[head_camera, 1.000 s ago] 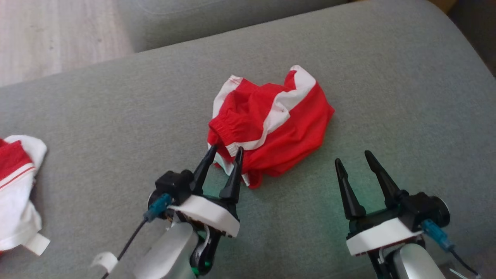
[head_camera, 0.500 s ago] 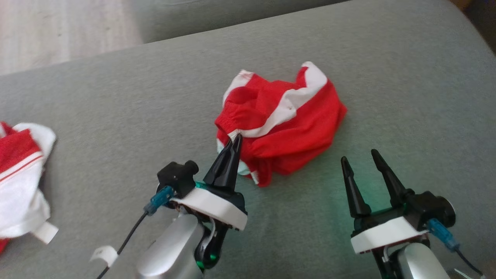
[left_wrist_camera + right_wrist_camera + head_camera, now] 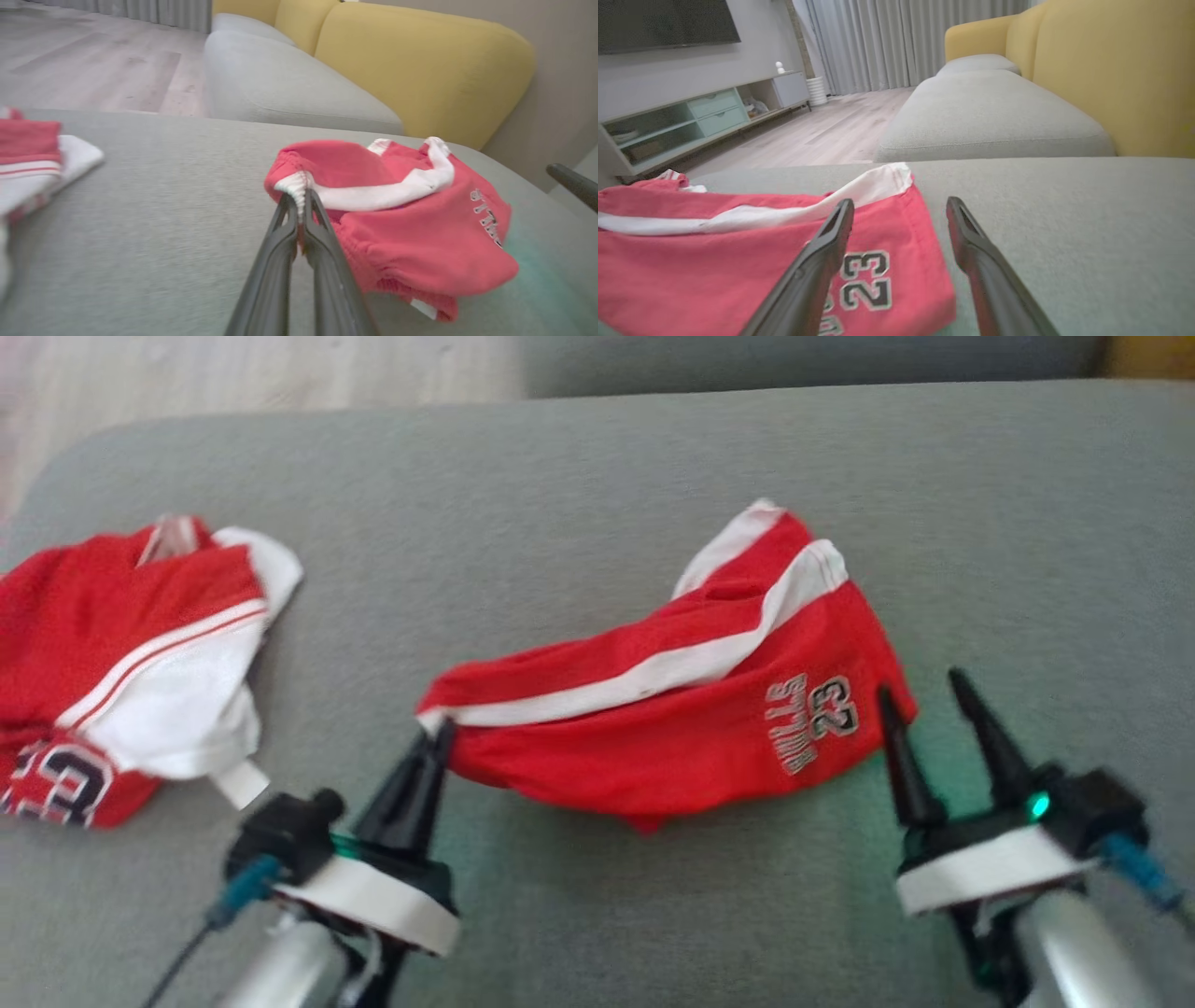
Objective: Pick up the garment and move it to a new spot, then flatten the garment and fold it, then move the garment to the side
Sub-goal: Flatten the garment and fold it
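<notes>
The garment [image 3: 672,728] is a pair of red shorts with white side stripes and a "23" print, stretched out across the grey sofa cushion [image 3: 579,495]. My left gripper [image 3: 437,737] is shut on the white waistband corner at its left end, seen close up in the left wrist view where the waistband [image 3: 295,184] is pinched between the fingertips. My right gripper [image 3: 920,686] stands open at the garment's right edge, beside the number. In the right wrist view the garment [image 3: 714,252] lies under my left finger [image 3: 822,252], with its numbered right end showing between the two fingers.
A second red and white garment [image 3: 140,653] lies bunched at the cushion's left end. Wooden floor [image 3: 233,373] lies beyond the far edge. Another grey cushion [image 3: 990,121] and yellow backrests [image 3: 1111,70] stand further off.
My left gripper has shut on the waistband and pulled it leftward, drawing the crumpled garment out long. The head camera has shifted, bringing more of the second garment into view.
</notes>
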